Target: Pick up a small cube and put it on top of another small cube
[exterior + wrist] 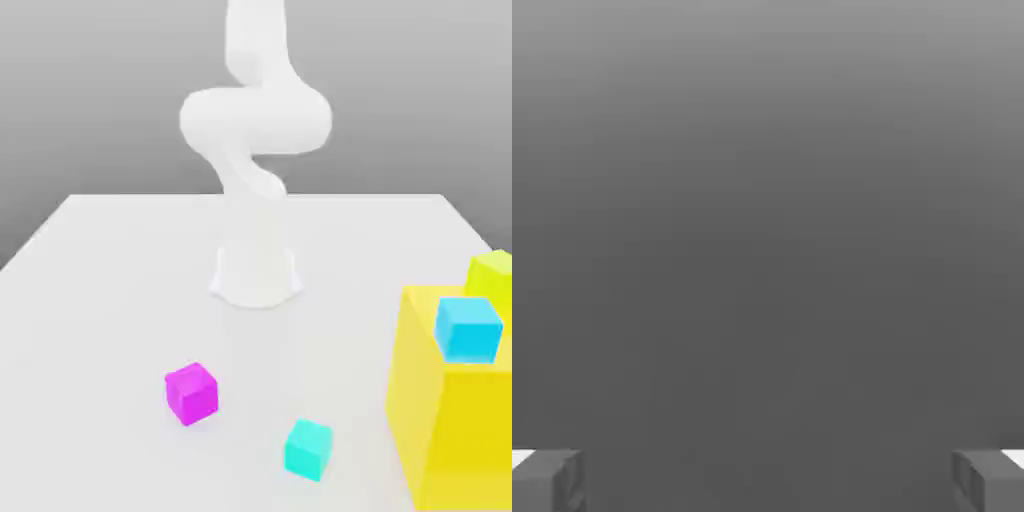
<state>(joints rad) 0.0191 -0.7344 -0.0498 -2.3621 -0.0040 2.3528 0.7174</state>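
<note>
grey backdrop behind a pale table (pixel 90 300), with the white arm (pixel 255 120) rising from its base at the middle. toward the exterior view's left, the small magenta cube (pixel 191 392) sits free on the surface, untouched. just to its right lies a turquoise cube (pixel 308 449), apart from it. at the far right a big yellow block (pixel 440 420) carries a sky-blue cube (pixel 467 328). in the hand view the gripper (pixel 768 480) has its jaws spread wide, holding nothing. the task looks barely started: next comes lowering over the magenta cube. nothing seems to block that approach.
</note>
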